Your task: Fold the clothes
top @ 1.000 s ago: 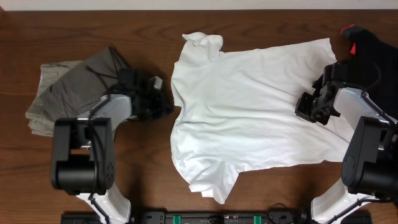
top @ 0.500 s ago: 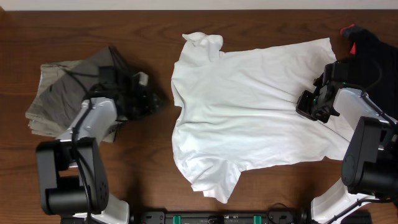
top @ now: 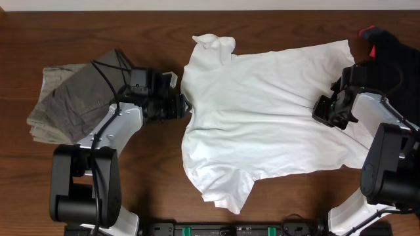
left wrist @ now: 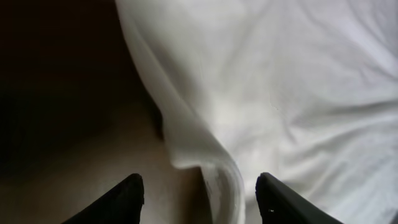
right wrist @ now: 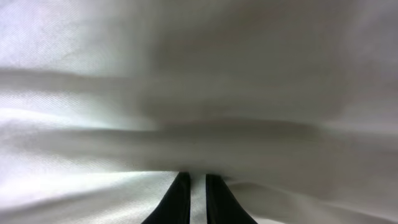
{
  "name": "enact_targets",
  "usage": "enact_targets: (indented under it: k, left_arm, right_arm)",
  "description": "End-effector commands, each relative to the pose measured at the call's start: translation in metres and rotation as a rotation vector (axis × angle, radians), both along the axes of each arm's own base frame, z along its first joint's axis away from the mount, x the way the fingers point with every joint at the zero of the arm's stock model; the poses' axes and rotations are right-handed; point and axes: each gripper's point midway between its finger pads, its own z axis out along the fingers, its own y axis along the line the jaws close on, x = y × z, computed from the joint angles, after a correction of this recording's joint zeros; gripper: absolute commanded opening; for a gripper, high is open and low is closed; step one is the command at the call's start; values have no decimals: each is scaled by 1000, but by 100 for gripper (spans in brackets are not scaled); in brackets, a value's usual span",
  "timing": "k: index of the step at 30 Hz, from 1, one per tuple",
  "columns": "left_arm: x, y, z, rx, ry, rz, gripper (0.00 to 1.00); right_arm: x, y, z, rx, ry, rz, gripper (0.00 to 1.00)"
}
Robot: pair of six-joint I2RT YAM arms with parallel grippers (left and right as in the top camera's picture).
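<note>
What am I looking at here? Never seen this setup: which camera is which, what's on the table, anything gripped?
Two robot arms sit at a wooden table, folding clothes. The wide picture looks straight down from above; the other two come from small cameras on each wrist, so the dark prongs at their bottom edge are that arm's own fingers. On the table: a white T-shirt spread out in the middle, a stack of folded grey and beige clothes on the left, a black garment at the far right. The left hand is open, its fingers either side of the shirt's edge, gripping nothing yet. The right hand is closed, apparently pinching the shirt's cloth.
</note>
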Motion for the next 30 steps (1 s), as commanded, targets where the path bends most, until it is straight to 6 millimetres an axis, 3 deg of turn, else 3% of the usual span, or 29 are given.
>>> enact_targets:
  k: [1, 8, 14, 20, 25, 26, 30]
  left_arm:
    - [6, 5, -8, 36, -13, 14, 57]
    - [7, 1, -24, 37, 12, 8, 52]
    - [12, -3, -21, 14, -7, 11, 45]
    - [10, -18, -25, -1, -9, -30, 41]
    - [9, -19, -32, 8, 0, -33, 19]
    - [10, -18, -32, 12, -2, -28, 9]
    - [17, -2, -29, 30, -5, 17, 6]
  right_arm:
    - [-27, -3, -32, -48, 117, -10, 10]
    - [-26, 0, -32, -50, 113, 0, 10]
    - [-26, 0, -32, -49, 114, -4, 10]
    - [-26, 0, -32, -49, 115, -14, 10]
    - [-26, 0, -32, -48, 115, -14, 10]
    - [-26, 0, -32, -48, 115, -14, 10]
    - [-26, 0, -32, -49, 116, -14, 10]
